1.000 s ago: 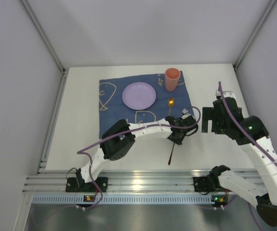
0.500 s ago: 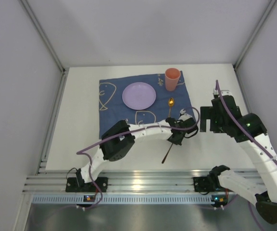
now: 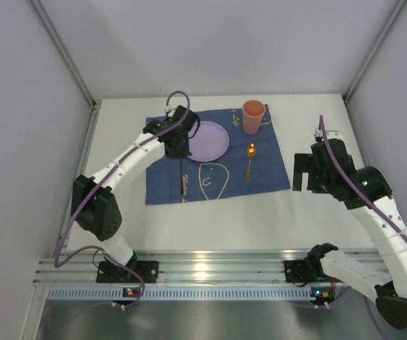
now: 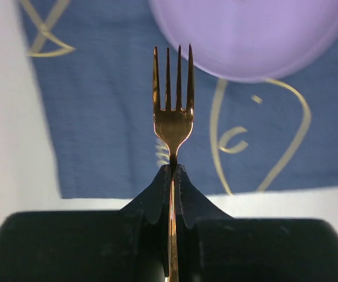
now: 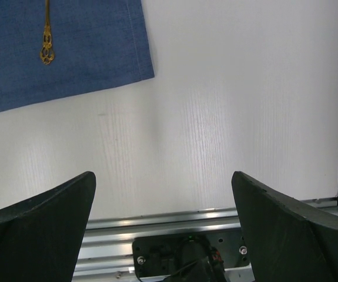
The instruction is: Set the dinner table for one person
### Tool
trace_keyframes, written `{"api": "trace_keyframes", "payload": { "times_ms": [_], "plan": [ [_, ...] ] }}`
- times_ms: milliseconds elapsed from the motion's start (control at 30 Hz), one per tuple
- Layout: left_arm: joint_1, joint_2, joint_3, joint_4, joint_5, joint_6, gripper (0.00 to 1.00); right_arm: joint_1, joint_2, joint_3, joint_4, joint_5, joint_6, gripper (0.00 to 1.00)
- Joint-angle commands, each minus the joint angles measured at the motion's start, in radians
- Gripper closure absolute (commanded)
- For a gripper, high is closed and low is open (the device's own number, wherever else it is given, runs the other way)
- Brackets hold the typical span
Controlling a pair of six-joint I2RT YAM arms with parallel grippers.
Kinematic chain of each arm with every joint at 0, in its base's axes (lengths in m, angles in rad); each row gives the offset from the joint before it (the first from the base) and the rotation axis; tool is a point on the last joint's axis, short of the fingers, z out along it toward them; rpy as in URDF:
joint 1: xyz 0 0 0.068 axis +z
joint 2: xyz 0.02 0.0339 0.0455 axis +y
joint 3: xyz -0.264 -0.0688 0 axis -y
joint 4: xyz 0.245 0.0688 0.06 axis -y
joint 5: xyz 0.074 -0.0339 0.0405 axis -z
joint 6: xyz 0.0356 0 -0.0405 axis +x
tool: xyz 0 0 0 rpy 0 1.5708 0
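While I watch from the overhead camera, the table (image 3: 118, 191) shows as a broad, flat white rectangle filling the floor of the walled booth. A ribbed aluminium rail (image 3: 210, 273) runs along its near edge, where both arm bases are bolted. The right wrist view picks up a faint grain in the white surface. It dwarfs everything on it. A dark blue placemat (image 3: 260, 173) with pale line drawings lies toward the far middle, carrying a lilac plate (image 3: 210, 140), an orange cup (image 3: 253, 116) and a gold spoon (image 3: 249, 159).

My left arm rises from its base with the elbow pushed out toward the left wall. Its forearm slants up and right to the placemat's left part. The left claw (image 4: 173, 176) sits just beside the plate's left edge, pinched together on the handle of 1 gold fork (image 4: 172, 111). The 4 tines point away from the wrist toward the plate.

My right arm is bent, with its right claw (image 5: 163, 194) over bare table to the right of the placemat. Its 2 jaws stand wide apart with nothing between them.
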Motion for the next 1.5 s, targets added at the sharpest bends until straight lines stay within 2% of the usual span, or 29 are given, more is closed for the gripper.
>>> {"api": "trace_keyframes", "payload": {
  "times_ms": [0, 133, 233, 400, 667, 700, 767, 800, 867, 900, 967, 1000, 1033, 1100, 1233, 1300, 1400, 1433, 1467],
  "plan": [
    [0.123, -0.019, -0.051, 0.017, 0.01, 0.141, 1.0, -0.013, 0.005, 0.023, 0.046, -0.001, 0.014, 0.0],
    [0.246, 0.042, -0.043, 0.08, 0.022, 0.236, 1.0, -0.013, 0.022, 0.028, 0.038, 0.005, 0.014, 0.0],
    [0.301, 0.115, -0.035, 0.141, 0.051, 0.241, 1.0, -0.014, 0.032, 0.032, 0.031, 0.005, 0.016, 0.0],
    [0.33, 0.239, -0.003, 0.216, 0.089, 0.228, 1.0, -0.016, 0.041, 0.035, 0.015, 0.014, 0.008, 0.0],
    [0.341, 0.305, 0.003, 0.287, 0.066, 0.204, 1.0, -0.016, 0.024, 0.002, -0.002, 0.006, 0.03, 0.0],
    [0.341, 0.303, 0.003, 0.293, 0.065, 0.201, 0.98, -0.016, 0.019, -0.003, -0.002, 0.0, 0.037, 0.0],
    [0.341, 0.302, 0.0, 0.296, 0.054, 0.193, 0.83, -0.017, 0.015, -0.015, 0.0, -0.007, 0.04, 0.0],
    [0.341, 0.293, -0.003, 0.295, 0.053, 0.191, 0.65, -0.014, 0.01, -0.02, 0.001, -0.015, 0.047, 0.0],
    [0.341, 0.276, -0.017, 0.301, 0.039, 0.184, 0.46, -0.014, 0.007, -0.026, 0.008, -0.023, 0.045, 0.0],
    [0.341, 0.251, -0.026, 0.302, 0.036, 0.181, 0.26, -0.016, 0.001, -0.026, 0.014, -0.043, 0.042, 0.0],
    [0.341, 0.206, -0.035, 0.287, 0.028, 0.181, 0.1, -0.016, -0.013, -0.024, 0.044, -0.079, 0.025, 0.0],
    [0.34, 0.189, -0.038, 0.282, 0.02, 0.181, 0.06, -0.016, -0.036, -0.021, 0.061, -0.131, 0.018, 0.0],
    [0.34, 0.167, -0.043, 0.278, 0.014, 0.181, 0.02, -0.016, -0.051, -0.015, 0.105, -0.165, 0.008, 0.0],
    [0.34, 0.098, -0.061, 0.266, 0.011, 0.184, 0.02, -0.016, -0.114, -0.015, 0.156, -0.228, -0.001, 0.0],
    [0.311, -0.06, -0.126, 0.27, 0.001, 0.196, 0.02, -0.016, -0.223, -0.086, 0.305, -0.189, 0.068, 0.0],
    [0.257, -0.225, -0.225, 0.317, -0.082, 0.216, 0.02, -0.016, -0.275, -0.155, 0.322, -0.141, 0.155, 0.0],
    [0.211, -0.463, -0.414, 0.464, -0.159, 0.225, 0.01, -0.016, -0.321, -0.233, 0.337, -0.196, 0.174, 0.01],
    [0.202, -0.521, -0.533, 0.568, -0.158, 0.227, 0.01, -0.014, -0.335, -0.273, 0.339, -0.216, 0.175, 0.0],
    [0.195, -0.643, -0.599, 0.624, -0.145, 0.254, 0.01, -0.016, -0.346, -0.294, 0.342, -0.24, 0.185, 0.0]
  ]
}}
